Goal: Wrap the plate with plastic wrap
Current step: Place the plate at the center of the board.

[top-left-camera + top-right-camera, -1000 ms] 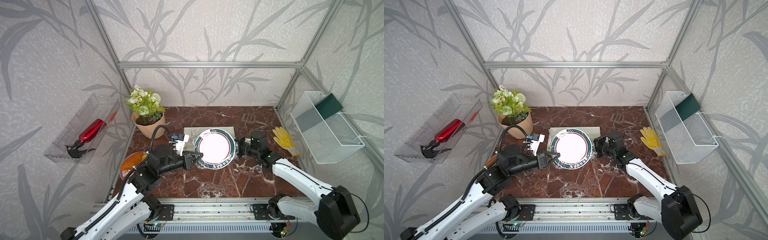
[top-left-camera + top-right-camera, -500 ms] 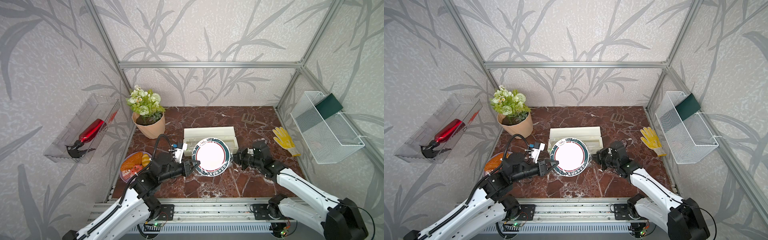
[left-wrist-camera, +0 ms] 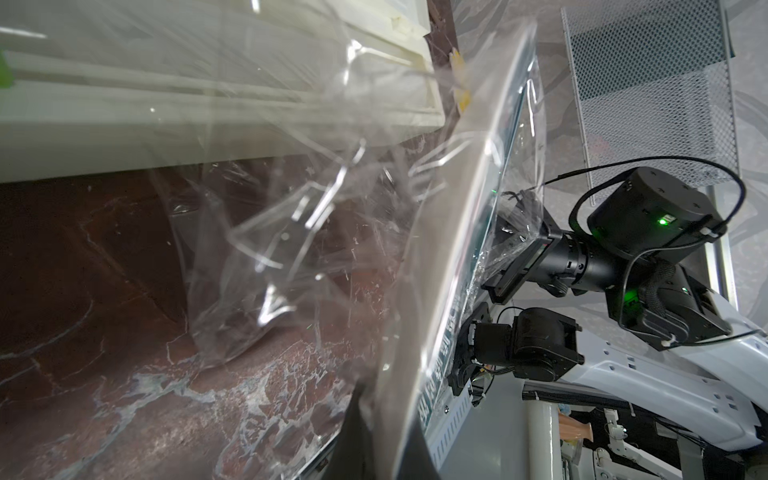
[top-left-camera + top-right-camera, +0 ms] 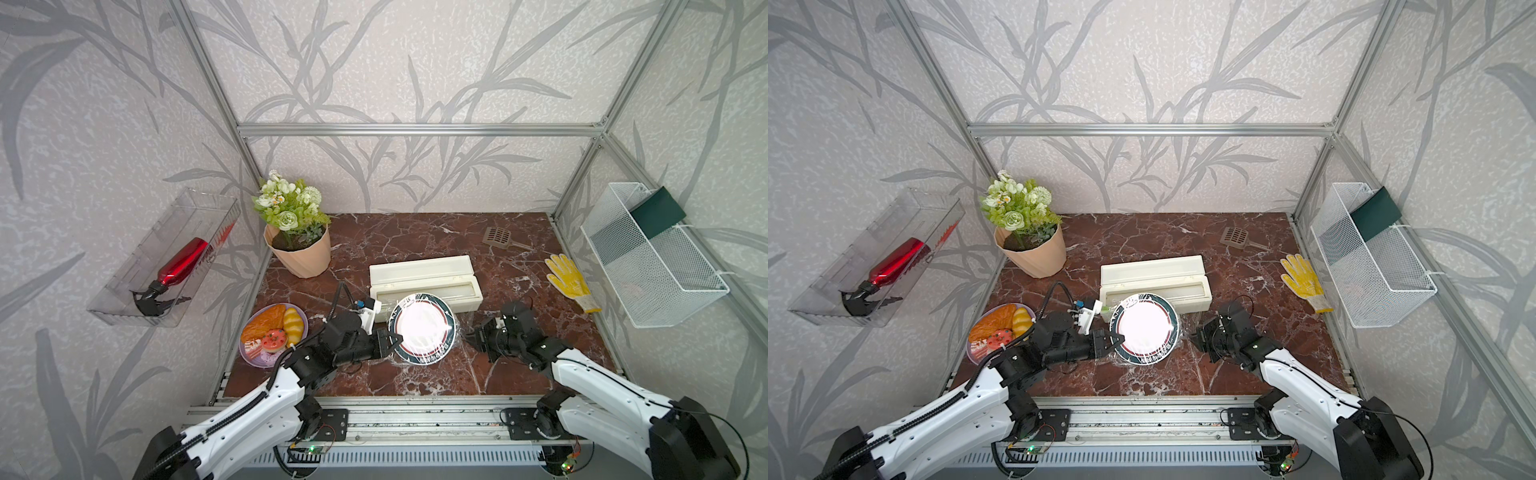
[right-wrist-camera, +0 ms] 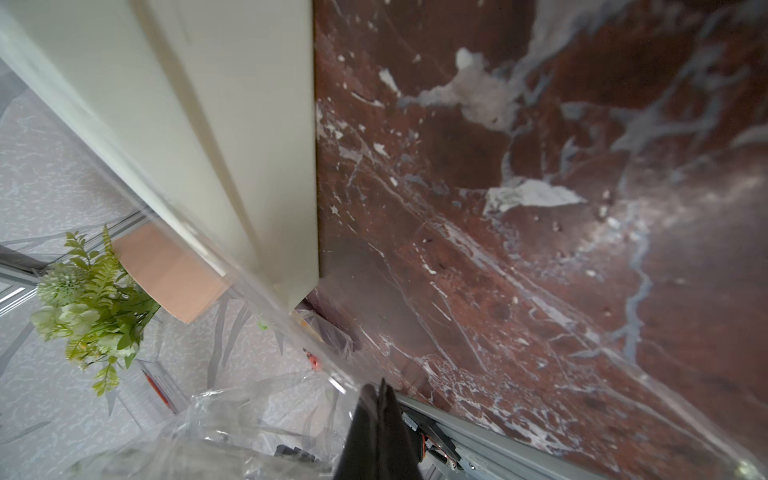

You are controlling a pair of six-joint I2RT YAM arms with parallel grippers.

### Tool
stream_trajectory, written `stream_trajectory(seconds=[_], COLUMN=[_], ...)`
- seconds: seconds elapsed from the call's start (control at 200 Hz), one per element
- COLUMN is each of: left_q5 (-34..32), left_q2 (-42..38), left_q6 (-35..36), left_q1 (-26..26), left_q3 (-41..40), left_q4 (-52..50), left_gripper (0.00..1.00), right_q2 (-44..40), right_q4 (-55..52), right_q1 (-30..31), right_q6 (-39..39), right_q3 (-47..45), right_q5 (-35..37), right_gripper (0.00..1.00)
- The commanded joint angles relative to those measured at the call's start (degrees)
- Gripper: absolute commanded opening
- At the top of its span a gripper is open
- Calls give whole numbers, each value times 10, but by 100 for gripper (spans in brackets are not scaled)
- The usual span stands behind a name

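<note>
At opposite edges, left pincer (image 4: 394,341) pinches the plate (image 4: 424,328), right pincer (image 4: 468,336) pinches the plastic wrap (image 3: 266,232)

You have no text here that can be read. The plate (image 3: 437,376) bears white lettering along its dark green rim. In the left wrist view you see it at a steep slant, blurred into strokes with no letter clear. In both top views that rim (image 4: 422,360) (image 4: 1142,360) shows only tiny white marks, too small for you to make out.
</note>
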Motion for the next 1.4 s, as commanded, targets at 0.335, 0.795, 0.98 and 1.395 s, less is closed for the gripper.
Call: stream_trajectory(seconds=[0.335, 0.795, 0.98, 1.395], left_q5=[7, 30, 22, 4], left_q2=[125, 295, 309, 345], left_q6=[-33, -42, -42, -24], left_q1=[-18, -12, -9, 2], left_q3=[-19, 13, 12, 30], left_q4=[74, 87, 65, 5], left_gripper=[0, 0, 0, 24], right_q2=[82, 77, 33, -8], right_q4=[29, -28, -116, -329], right_q1=[9, 12, 8, 3], right_q6=[-39, -84, -123, -335], right_q3=[-20, -8, 8, 163], right_q5=[17, 59, 123, 246], right_gripper=[0, 5, 28, 49])
